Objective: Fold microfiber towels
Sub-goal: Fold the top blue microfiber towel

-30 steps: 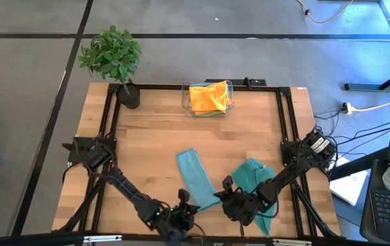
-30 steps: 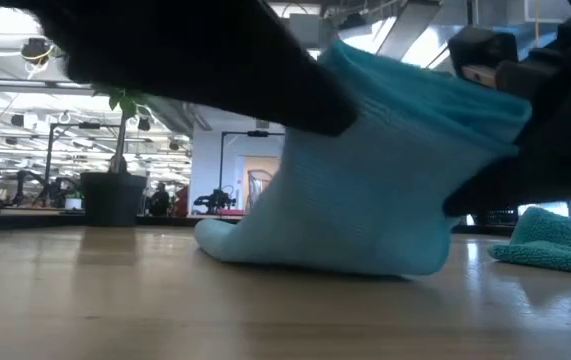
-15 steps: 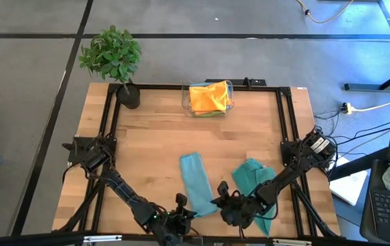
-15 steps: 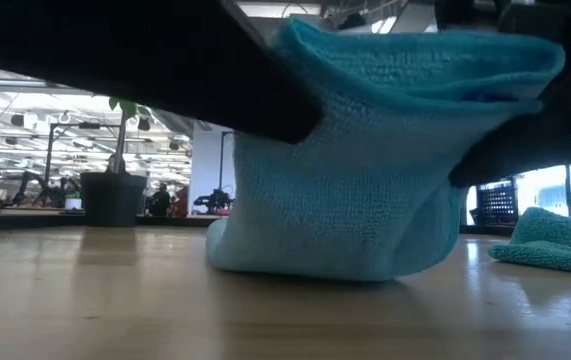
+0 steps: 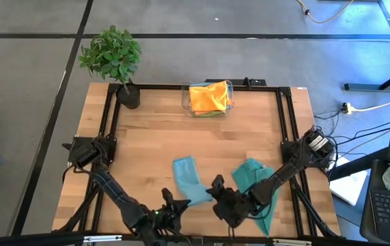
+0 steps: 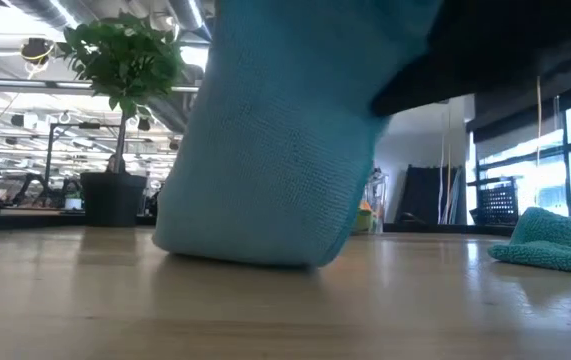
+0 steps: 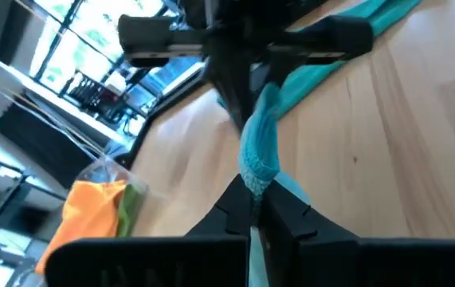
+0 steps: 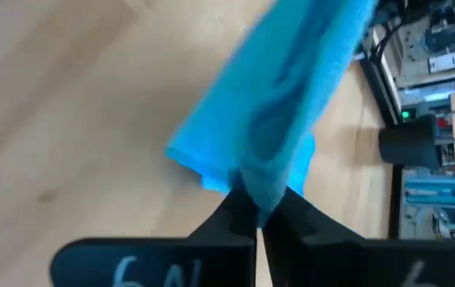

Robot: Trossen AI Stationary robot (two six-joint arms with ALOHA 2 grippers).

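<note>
Near the front edge of the tabletop [image 5: 147, 137], about midway along it, both grippers hold one teal towel [image 5: 188, 180]. The left gripper [image 5: 169, 203] has its fingers pressed together on one end of the cloth; in the left wrist view the fingers [image 7: 279, 215] pinch a bunched end of the teal towel [image 7: 260, 147], which rises from them toward the other arm. The right gripper [image 5: 215, 188] is just beside it, its fingers [image 8: 235, 217] likewise clamped on a folded edge of the same towel [image 8: 283, 96]. Between the two grips the cloth is lifted, while its far part hangs down to the wood, reaching toward the middle of the tabletop; in the low view it hangs as a broad teal sheet [image 6: 275, 140] whose lower fold touches the surface. A second teal towel [image 5: 253, 174] lies crumpled toward the front right corner, partly under the right arm, and shows as a low heap [image 6: 555, 240] at the side of the low view. Against the back edge, near its middle, stands a clear plastic bin [image 5: 210, 100] with an orange towel [image 5: 208, 96] in it and a strip of lime green cloth [image 7: 130, 203] tucked beside the orange. A potted plant [image 5: 113, 58] stands at the back left corner.
</note>
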